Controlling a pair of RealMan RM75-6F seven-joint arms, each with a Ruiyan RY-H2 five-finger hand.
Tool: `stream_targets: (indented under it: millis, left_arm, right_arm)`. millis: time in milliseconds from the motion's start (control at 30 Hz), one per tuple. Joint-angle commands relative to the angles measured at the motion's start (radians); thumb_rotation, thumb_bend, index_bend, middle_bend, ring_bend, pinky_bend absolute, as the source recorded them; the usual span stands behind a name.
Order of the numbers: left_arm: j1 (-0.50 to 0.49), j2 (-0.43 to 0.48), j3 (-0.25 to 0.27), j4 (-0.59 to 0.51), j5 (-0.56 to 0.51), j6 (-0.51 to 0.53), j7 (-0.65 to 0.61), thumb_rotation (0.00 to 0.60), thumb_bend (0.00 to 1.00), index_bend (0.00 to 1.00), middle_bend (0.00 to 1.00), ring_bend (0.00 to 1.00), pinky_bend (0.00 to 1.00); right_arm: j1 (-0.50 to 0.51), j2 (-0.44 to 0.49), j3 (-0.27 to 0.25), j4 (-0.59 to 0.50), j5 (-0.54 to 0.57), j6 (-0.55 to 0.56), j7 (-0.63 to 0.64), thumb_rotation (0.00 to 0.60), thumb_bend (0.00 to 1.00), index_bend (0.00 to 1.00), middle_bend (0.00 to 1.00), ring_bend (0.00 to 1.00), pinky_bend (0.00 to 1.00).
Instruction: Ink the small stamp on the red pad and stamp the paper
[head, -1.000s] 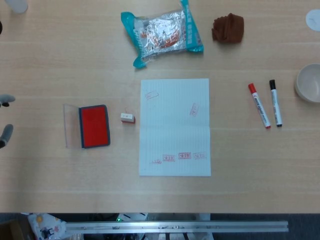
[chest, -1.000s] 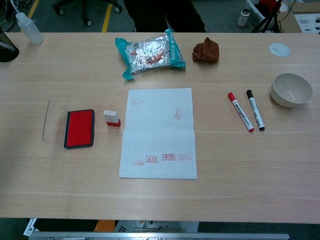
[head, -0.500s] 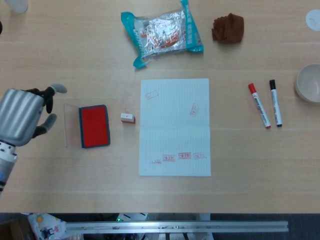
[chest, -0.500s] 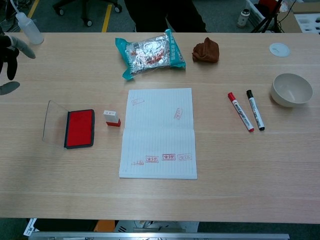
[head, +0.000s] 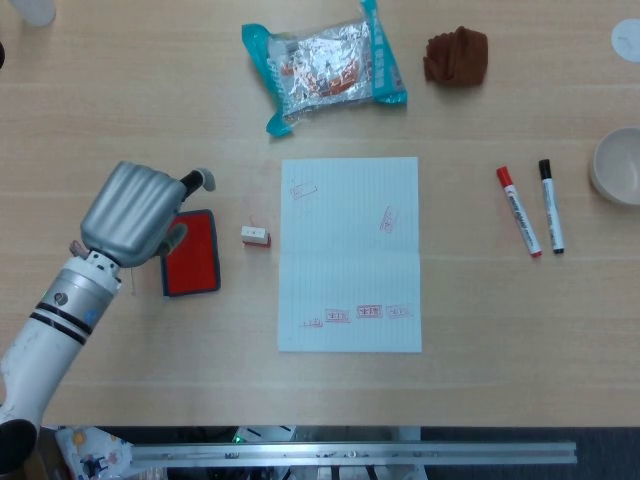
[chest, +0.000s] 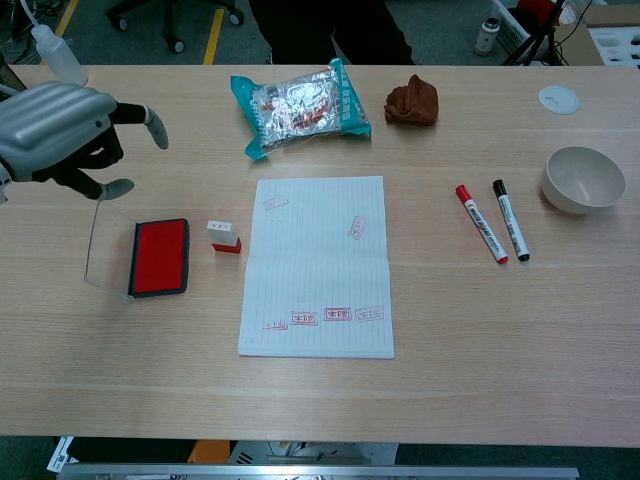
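Stamp (head: 256, 236) upright, long axis left-right, btwn pad (head: 190, 253) & paper (head: 349, 254)

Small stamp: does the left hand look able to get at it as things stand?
Probably yes. The small stamp stands alone between the red pad and the paper, nothing over it, and the left hand hangs empty just beyond the pad.

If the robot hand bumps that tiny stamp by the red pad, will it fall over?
Probably. The small stamp looks little and stands upright on a narrow base, so a sideways nudge may tip or slide it. It seems light, and the left hand looks far bigger, so pinching it may be fiddly.
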Motion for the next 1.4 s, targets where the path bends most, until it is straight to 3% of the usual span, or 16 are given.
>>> stream_targets:
  millis: [33,333,700,1000,1400]
  left_arm:
    - [-0.035,-0.033,0.004,0.005,-0.061,-0.022,0.066,0.600,0.27,0.40,1.00,1.00,1.00]
    - [-0.097,-0.113,0.033,-0.002,-0.206,-0.014,0.221,0.600,0.27,0.42,1.00,1.00,1.00]
    - [-0.167,-0.255,0.048,0.068,-0.411,0.033,0.333,0.600,0.27,0.42,1.00,1.00,1.00]
    - [-0.217,-0.353,0.050,0.153,-0.542,0.071,0.388,0.600,0.27,0.42,1.00,1.00,1.00]
    - [-0.273,-0.417,0.038,0.175,-0.631,0.100,0.412,0.600,0.27,0.42,1.00,1.00,1.00]
  right_arm:
    - [0.002,0.000,0.000,0.001,0.000,-0.003,0.000,0.600,0.20,0.24,0.36,0.29,0.30]
    - [0.007,-0.001,-0.002,0.003,-0.001,-0.008,0.000,0.600,0.20,0.24,0.36,0.29,0.30]
    - [0.009,-0.004,-0.005,0.014,0.000,-0.012,0.007,0.600,0.20,0.24,0.36,0.29,0.30]
    - [0.007,-0.006,-0.007,0.024,0.008,-0.015,0.011,0.600,0.20,0.24,0.36,0.29,0.30]
    - [0.005,-0.012,-0.008,0.041,0.018,-0.019,0.020,0.600,0.20,0.24,0.36,0.29,0.30]
